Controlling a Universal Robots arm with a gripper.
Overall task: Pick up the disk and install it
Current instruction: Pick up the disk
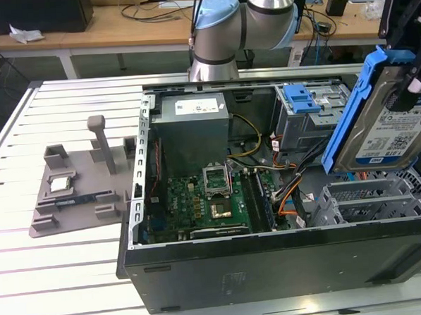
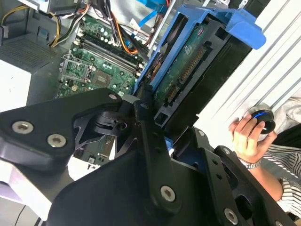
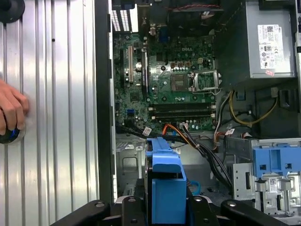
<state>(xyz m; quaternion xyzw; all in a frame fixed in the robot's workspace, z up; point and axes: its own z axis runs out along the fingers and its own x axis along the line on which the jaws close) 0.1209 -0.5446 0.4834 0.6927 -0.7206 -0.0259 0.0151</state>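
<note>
The disk [image 1: 385, 123], a silver hard drive with a blue-and-white label in a blue plastic bracket, hangs tilted on edge over the open computer case [image 1: 272, 247], at the exterior view's right. My gripper [image 1: 409, 76] is shut on its upper end. In the second wrist view the black fingers [image 2: 143, 106] clamp the disk [image 2: 186, 70], whose green circuit-board side faces the camera. In the first wrist view the bracket's blue end [image 3: 164, 181] sticks out between the gripper's black links, above the case floor beside the motherboard [image 3: 169, 80].
Inside the case are a grey drive cage with a blue latch [image 1: 308, 113], a power supply [image 1: 192, 123] and orange and black cables [image 3: 197, 141]. A grey fixture [image 1: 71, 186] holding a small chip lies on the slatted table. A person's hand [image 2: 247, 134] rests on a black knob outside the case.
</note>
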